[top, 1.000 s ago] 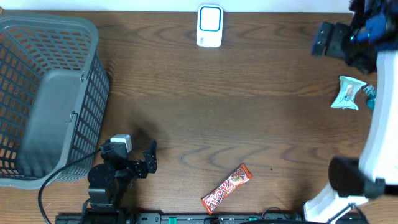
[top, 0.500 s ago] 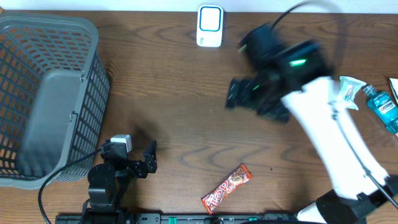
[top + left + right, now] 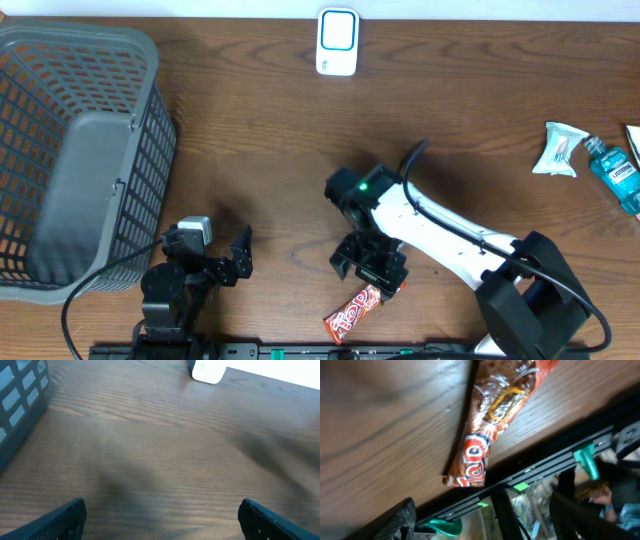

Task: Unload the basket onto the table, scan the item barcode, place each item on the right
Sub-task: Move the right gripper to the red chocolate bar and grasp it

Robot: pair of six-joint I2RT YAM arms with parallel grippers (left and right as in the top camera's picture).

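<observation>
The snack bar lies flat on the table, at the edge nearest the arm bases. The right jaws stand apart over the bar's upper end, not clamped on it. The left jaws stand wide apart, holding nothing, near the basket.

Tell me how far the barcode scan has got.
Done: nothing yet; the red foil-wrapped snack bar lies on the wooden table. In hand: the right gripper is over it, jaws open, not gripping. Left: grasp it, carry it to the white-and-blue scanner at the far edge, show the barcode.
</observation>
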